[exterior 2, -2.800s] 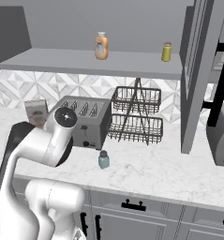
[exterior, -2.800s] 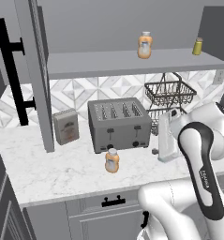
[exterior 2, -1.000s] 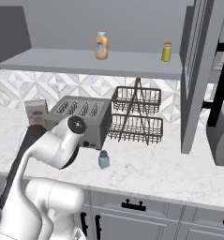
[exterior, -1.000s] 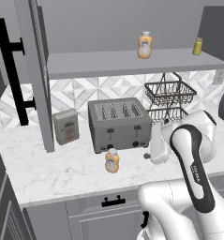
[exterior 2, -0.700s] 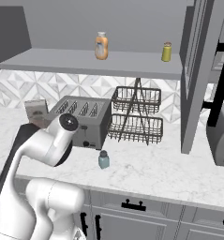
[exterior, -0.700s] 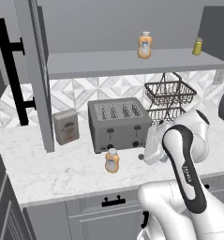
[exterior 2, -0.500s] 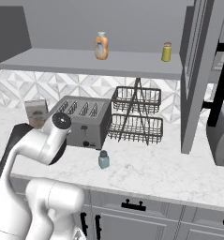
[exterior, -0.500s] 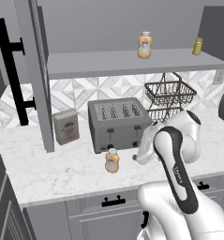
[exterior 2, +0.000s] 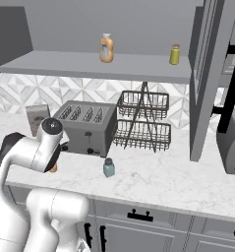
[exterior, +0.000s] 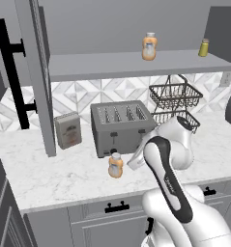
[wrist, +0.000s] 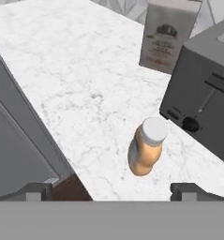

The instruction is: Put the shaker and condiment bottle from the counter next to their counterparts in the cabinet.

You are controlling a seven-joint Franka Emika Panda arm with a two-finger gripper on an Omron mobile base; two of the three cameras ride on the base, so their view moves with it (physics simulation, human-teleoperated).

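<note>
Hand view: condiment bottle [wrist: 146, 149] ahead of wide-spread pincer [wrist: 111, 190] tips.

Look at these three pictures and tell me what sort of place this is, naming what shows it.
A kitchen, rendered rather than real by the look of it. A four-slot toaster stands on a marble-look counter with grey drawers below, a wire basket rack sits beside it, and a wall cabinet shelf holds a condiment bottle.

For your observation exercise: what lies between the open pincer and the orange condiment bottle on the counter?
Nothing: in the hand view, bare marble counter separates the open pincer from the condiment bottle.
</note>
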